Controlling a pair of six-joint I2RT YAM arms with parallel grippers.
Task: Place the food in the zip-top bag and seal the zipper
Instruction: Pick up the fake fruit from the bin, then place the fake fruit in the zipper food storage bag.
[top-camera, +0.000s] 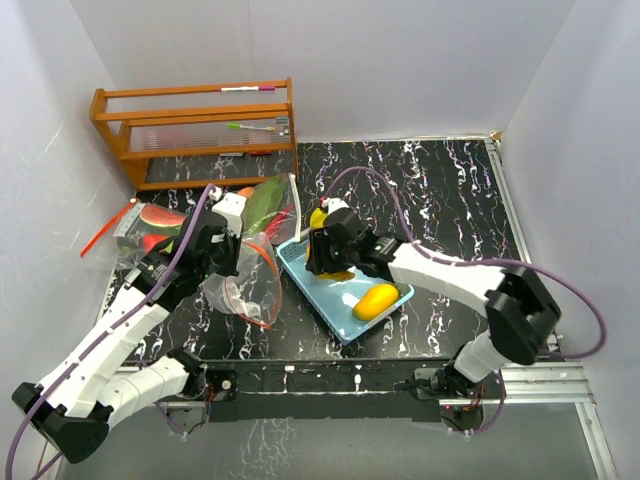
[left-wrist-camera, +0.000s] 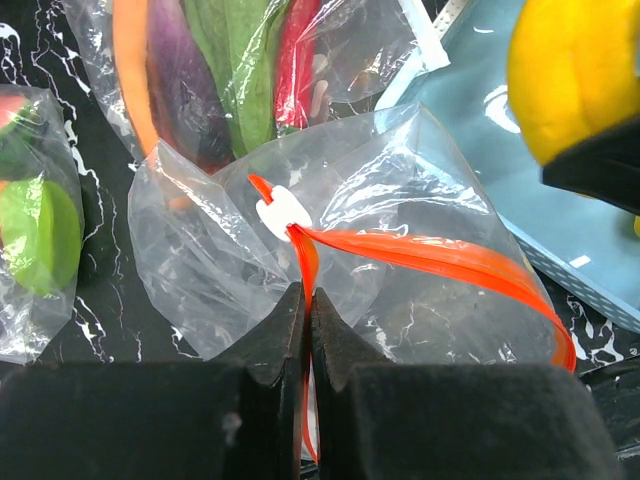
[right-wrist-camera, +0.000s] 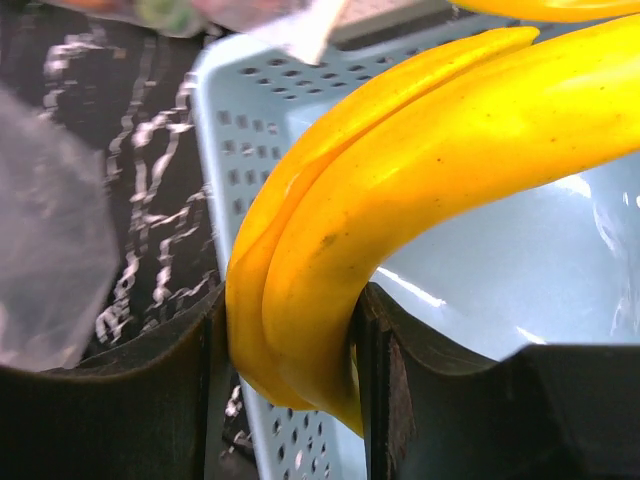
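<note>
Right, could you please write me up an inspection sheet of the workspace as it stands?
Surface: table, black with white veining.
Job's things: zip-top bag open, looks empty; bananas over the light-blue basket; mango in it; two filled bags beyond, one with green, purple and red pieces, one with watermelon.
Clutter: wooden rack with two pens at the far edge.
Grippers: left gripper shut on the bag's orange zipper; right gripper shut on the bananas.
Cables: purple cables along both arms.
Surroundings: white walls; nothing else seen.
</note>
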